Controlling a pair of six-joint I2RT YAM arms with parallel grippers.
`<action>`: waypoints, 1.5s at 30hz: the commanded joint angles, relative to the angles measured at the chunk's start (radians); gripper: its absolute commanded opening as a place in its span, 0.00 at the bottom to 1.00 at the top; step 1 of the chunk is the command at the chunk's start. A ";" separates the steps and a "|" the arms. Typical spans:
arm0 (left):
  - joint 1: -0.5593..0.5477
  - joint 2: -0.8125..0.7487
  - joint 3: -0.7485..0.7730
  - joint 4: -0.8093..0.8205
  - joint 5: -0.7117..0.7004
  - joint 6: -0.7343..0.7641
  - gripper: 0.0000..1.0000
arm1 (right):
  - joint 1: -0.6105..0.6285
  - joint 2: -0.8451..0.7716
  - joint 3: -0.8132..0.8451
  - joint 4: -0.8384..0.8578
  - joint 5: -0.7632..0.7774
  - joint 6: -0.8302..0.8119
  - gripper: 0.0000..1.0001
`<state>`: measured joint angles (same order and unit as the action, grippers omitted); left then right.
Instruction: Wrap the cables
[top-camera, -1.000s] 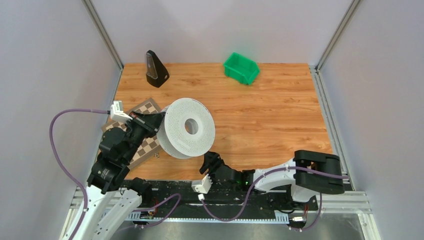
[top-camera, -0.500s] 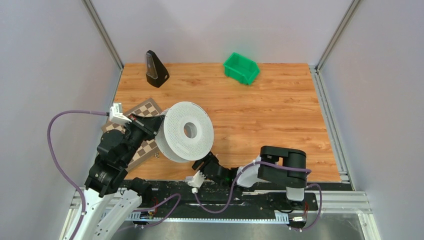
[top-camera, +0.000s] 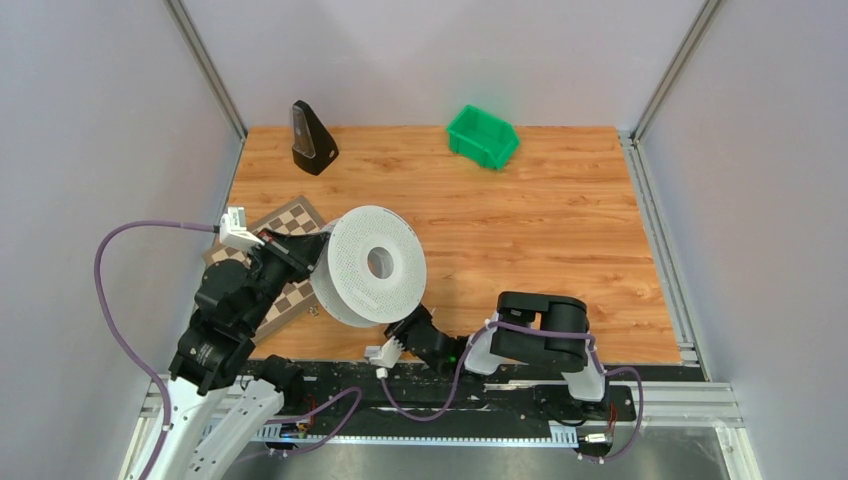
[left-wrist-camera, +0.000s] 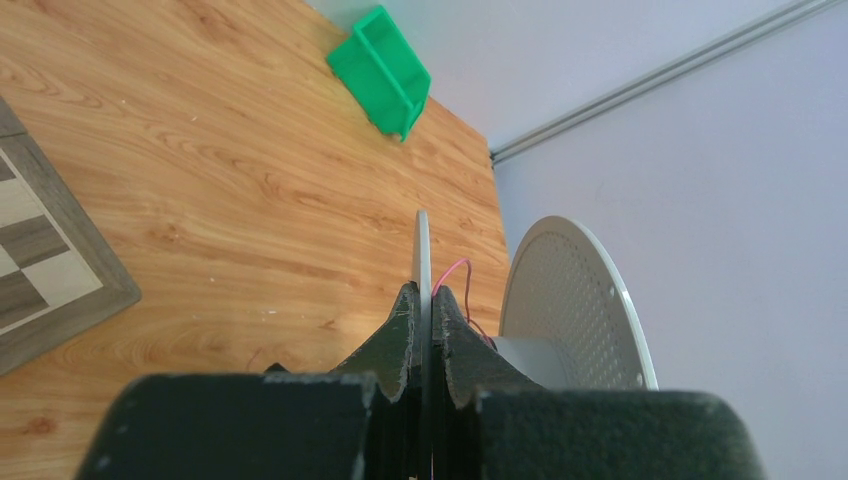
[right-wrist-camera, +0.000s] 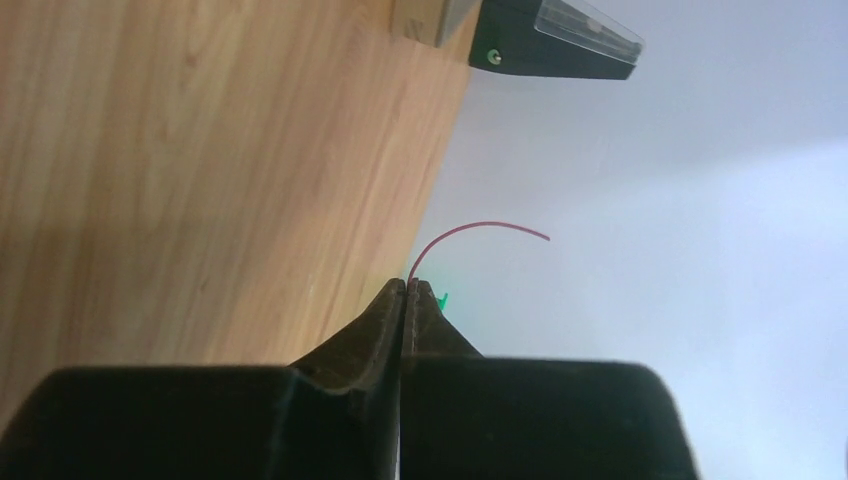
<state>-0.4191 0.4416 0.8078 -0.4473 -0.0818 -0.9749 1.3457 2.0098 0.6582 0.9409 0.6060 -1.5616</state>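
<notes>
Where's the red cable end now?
Right wrist view: the red cable end sticks out of the right gripper, by the near edge of the table beside the reel.

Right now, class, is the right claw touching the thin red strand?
Touching. The right wrist view shows the right claw shut, with the red strand pinched between its tips and curling out beyond them.

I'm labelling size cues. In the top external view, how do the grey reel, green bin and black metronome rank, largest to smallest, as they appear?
1. grey reel: clearly largest, even allowing for it standing nearer the camera.
2-3. green bin and black metronome: they look about alike, so I won't rank them.
</notes>
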 joint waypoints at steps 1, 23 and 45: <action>-0.003 -0.013 0.037 0.065 -0.026 0.002 0.00 | 0.018 -0.010 -0.042 0.202 0.025 -0.043 0.00; -0.003 0.062 -0.037 0.176 -0.109 0.231 0.00 | 0.278 -0.478 -0.016 -0.227 -0.389 0.710 0.00; -0.003 0.046 -0.163 0.288 0.024 0.357 0.00 | 0.190 -0.525 0.096 0.009 -0.233 1.197 0.00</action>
<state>-0.4191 0.4984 0.6418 -0.2928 -0.1123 -0.6445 1.5570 1.4582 0.6708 0.8818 0.2779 -0.5095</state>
